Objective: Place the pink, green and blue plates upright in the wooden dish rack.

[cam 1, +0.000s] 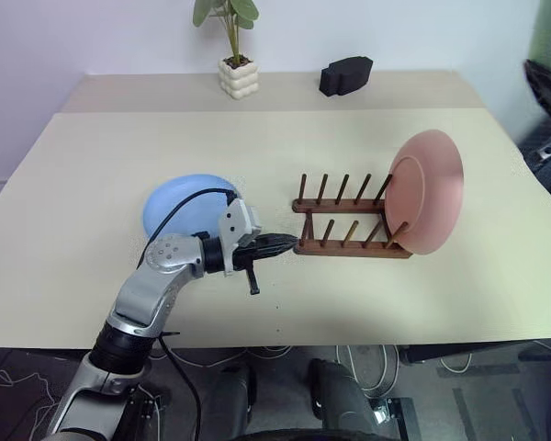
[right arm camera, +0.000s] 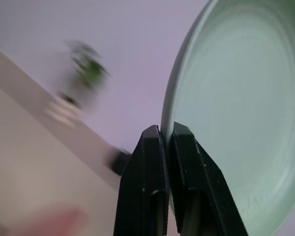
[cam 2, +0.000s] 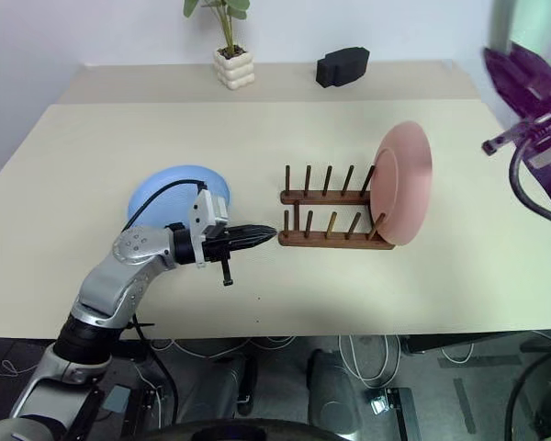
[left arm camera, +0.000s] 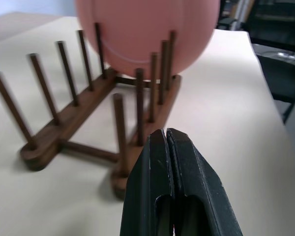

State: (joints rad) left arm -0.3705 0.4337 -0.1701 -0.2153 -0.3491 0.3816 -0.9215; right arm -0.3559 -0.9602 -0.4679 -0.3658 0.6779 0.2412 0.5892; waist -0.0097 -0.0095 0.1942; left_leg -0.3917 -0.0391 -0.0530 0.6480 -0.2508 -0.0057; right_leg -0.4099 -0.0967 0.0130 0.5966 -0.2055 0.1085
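Nearest the robot, the left gripper (cam 1: 274,244) lies low over the table (cam 1: 92,266), its 2 fingers pressed together on nothing, pointing toward 3 o'clock. Its tips sit just beside, perhaps touching, the near left end of the wooden dish rack (cam 1: 349,225); whether they make contact cannot be told. The left arm is neither steadying the rack nor carrying anything.

Behind that gripper, at about 10 o'clock from it, the blue plate (cam 1: 179,200) lies flat on the table, partly hidden by the wrist. The left arm is plainly the nearer one to it.

The rack's long axis runs from 9 to 3 o'clock, with its 2 rows of pegs side by side. The pink plate (cam 1: 433,188) stands upright at the 3 o'clock end, so 1 of 3 plates is done. The slots toward 9 o'clock are free.

The right gripper (right arm camera: 163,142) is clamped on the rim of the green plate (right arm camera: 236,98), held up in the air. The rack lies toward 9 o'clock and below the right arm. The coming move likely turns on bringing the green plate's face parallel to the pink one, across the rack's long axis, then lowering it into the next free slot.

At 12 o'clock, far back, stand a potted plant (cam 1: 234,55) and a black object (cam 1: 346,75).
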